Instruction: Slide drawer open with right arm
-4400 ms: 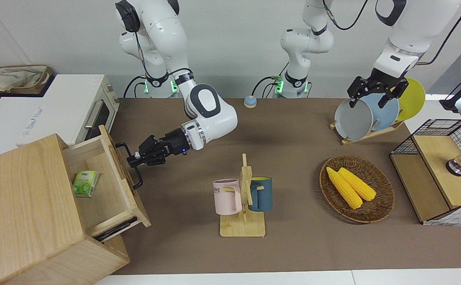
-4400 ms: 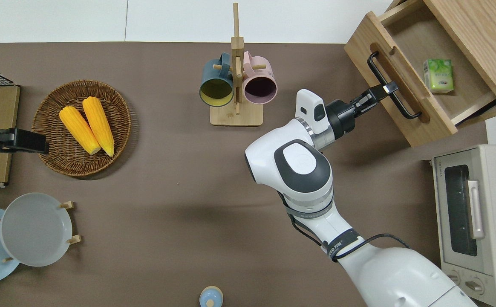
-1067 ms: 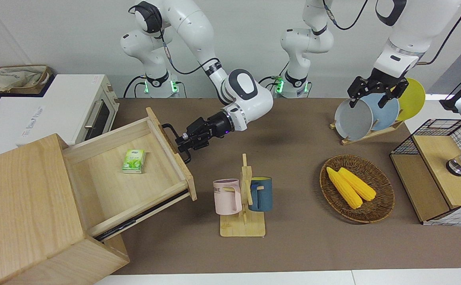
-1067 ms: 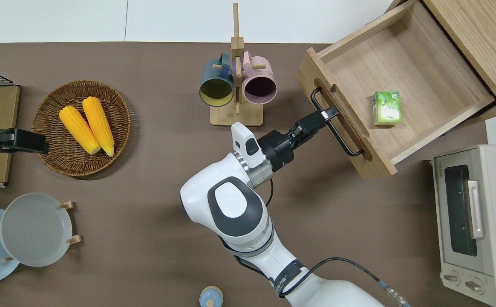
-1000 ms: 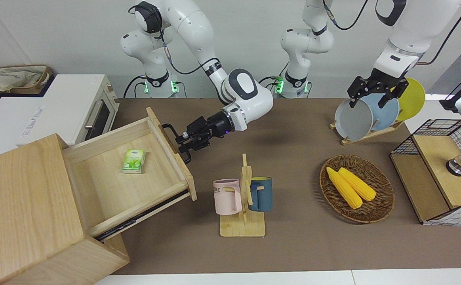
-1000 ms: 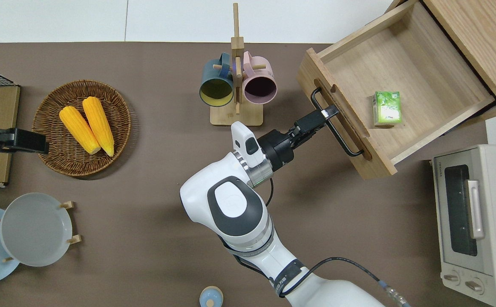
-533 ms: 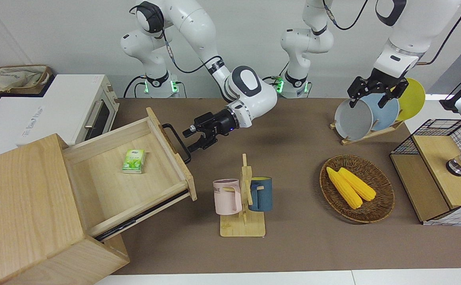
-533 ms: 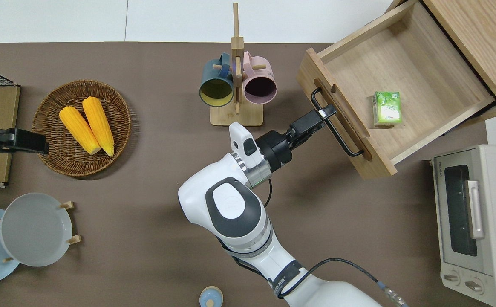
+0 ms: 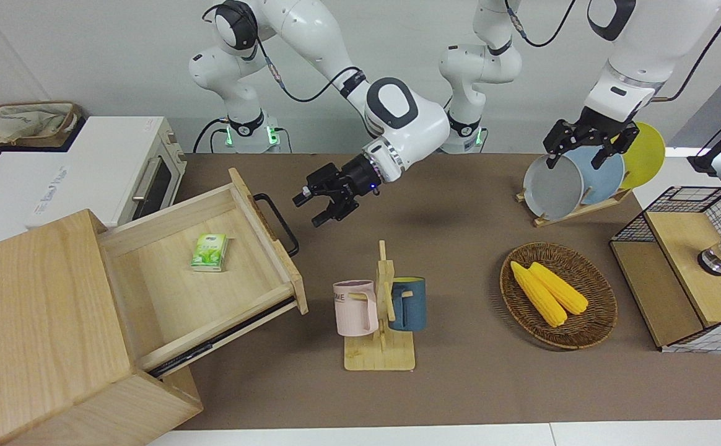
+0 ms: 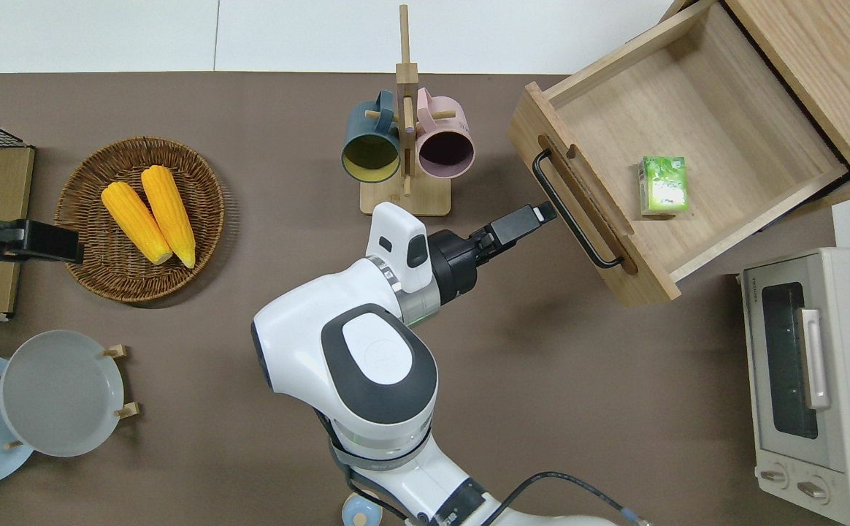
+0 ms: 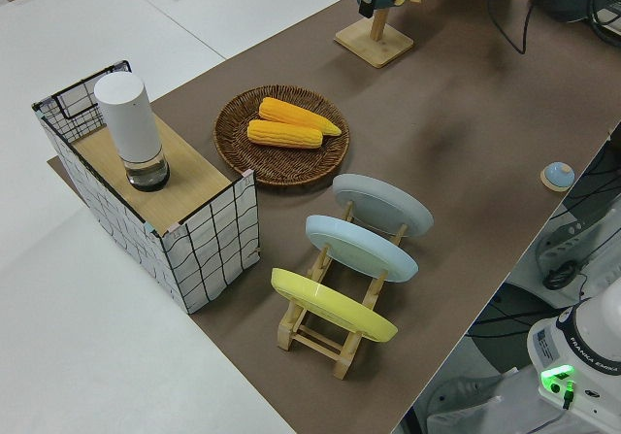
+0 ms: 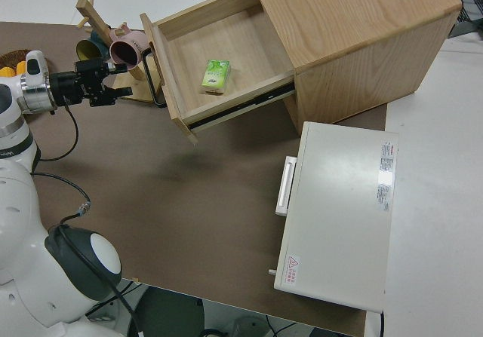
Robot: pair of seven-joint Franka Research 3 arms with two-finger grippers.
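Note:
The pale-wood drawer point(image 9: 168, 297) point(image 10: 695, 102) stands pulled far out of its cabinet point(image 9: 32, 322), toward the left arm's end of the table. A small green box point(image 9: 209, 252) point(image 10: 663, 185) lies on its floor. Its black bar handle point(image 9: 277, 223) point(image 10: 575, 219) is free of any grip. My right gripper point(image 9: 308, 210) point(image 10: 534, 215) point(image 12: 121, 81) is open and holds nothing. It hangs over the brown table top a short gap from the handle, fingers pointing at it. The left arm is parked, its gripper point(image 9: 583, 152) open.
A wooden mug rack point(image 9: 380, 310) point(image 10: 404, 139) with a pink and a blue mug stands close to the drawer's front and my right gripper. A white toaster oven point(image 10: 819, 380) sits beside the cabinet, nearer to the robots. A corn basket point(image 9: 559, 294), plate rack point(image 9: 583, 179) and wire-mesh rack point(image 9: 682, 266) fill the left arm's end.
My right gripper has let go of the handle, opened, and drawn back from it toward the left arm's end of the table. The drawer has been pulled much further out.

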